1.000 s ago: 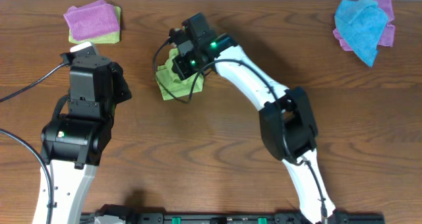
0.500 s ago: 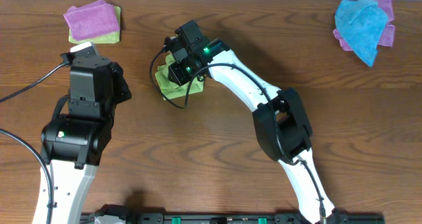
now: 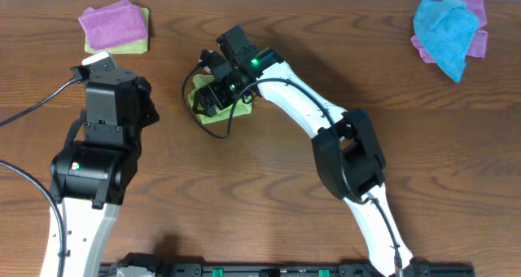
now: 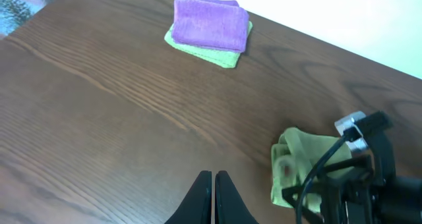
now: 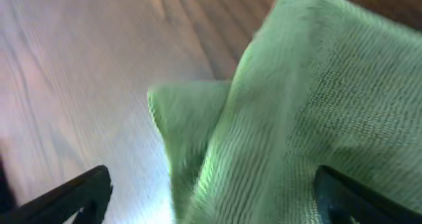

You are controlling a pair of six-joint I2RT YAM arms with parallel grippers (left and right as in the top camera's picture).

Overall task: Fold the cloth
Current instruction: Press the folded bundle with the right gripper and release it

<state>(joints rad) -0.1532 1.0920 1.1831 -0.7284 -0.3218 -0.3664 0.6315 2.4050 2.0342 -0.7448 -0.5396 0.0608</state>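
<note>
Sitting bunched up on the wooden table [image 3: 269,171] left of centre, the lime cloth [image 3: 218,114] is looking half-folded at best: one flap is lying over and the edges are still needing squaring. The right gripper [image 5: 214,197] is hanging wide open right over it, gripping nothing; a second ago it was clamped on the fabric. The left gripper [image 4: 213,196] is idling shut, empty.

Right arm [image 3: 303,107] across the cloth [image 3: 213,116]
</note>
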